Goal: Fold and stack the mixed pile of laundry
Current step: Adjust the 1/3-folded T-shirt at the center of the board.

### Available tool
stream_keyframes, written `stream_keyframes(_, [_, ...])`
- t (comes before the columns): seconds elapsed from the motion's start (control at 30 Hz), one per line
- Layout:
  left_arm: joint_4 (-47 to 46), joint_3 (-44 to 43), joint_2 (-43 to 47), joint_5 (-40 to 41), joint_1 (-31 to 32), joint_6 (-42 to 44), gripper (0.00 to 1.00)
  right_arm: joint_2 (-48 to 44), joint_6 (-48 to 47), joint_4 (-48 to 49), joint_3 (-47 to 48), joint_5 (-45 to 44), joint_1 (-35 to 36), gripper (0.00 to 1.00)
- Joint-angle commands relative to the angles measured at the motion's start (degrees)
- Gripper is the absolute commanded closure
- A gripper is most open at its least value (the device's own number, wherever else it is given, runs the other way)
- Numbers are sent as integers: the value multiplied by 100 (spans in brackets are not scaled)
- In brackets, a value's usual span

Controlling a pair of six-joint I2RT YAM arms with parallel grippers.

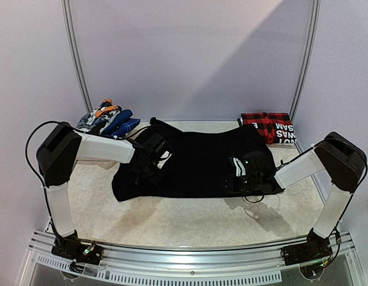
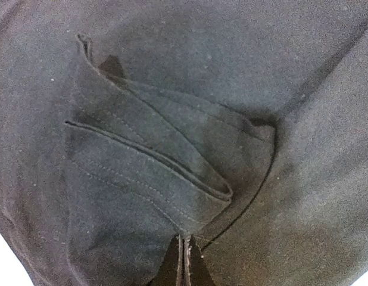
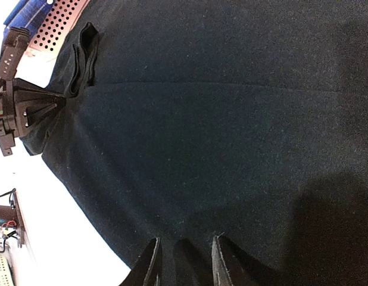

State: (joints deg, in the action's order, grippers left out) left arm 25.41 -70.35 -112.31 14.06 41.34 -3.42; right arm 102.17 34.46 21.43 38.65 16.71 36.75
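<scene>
A large black T-shirt lies spread flat across the middle of the table. My left gripper (image 1: 143, 162) sits at its left end. In the left wrist view its fingertips (image 2: 185, 250) are pressed together on a pinch of black cloth, just below a stitched fold (image 2: 172, 173). My right gripper (image 1: 240, 179) rests on the T-shirt's right end, close to the near hem. Its two fingers (image 3: 153, 262) stand a little apart with a ridge of black cloth (image 3: 184, 259) between them. The rest of the mixed laundry pile (image 1: 105, 117) is bunched at the back left.
A folded red and black plaid garment (image 1: 268, 126) with white lettering lies at the back right. Blue cloth (image 3: 23, 15) lies beyond the T-shirt's left end, near the left gripper's body (image 3: 29, 110). Metal frame posts (image 1: 77, 59) rise at the back.
</scene>
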Motion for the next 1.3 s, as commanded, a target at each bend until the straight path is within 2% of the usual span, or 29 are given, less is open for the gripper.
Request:
stream_keyframes(0.0, [3,12,314,453,-91,-7,100,242,69,-1011,-174,-152,70,71])
stream_keyframes(0.7, [13,-412,391,758,-601,104,100,268,70,-1003,-183,-206,86,71])
stream_keyframes(0.93, [468,-797,232,831,-706,171,100,269,70,-1013,-199,-204,102,72])
stream_keyframes(1.13, [454,-592,339,376,-707,125,73,251,74,-1059,-217,-228,115,72])
stream_keyframes(1.27, [325,-474,292,78,-700,171,64,242,55,-1109,-218,-236,135,72])
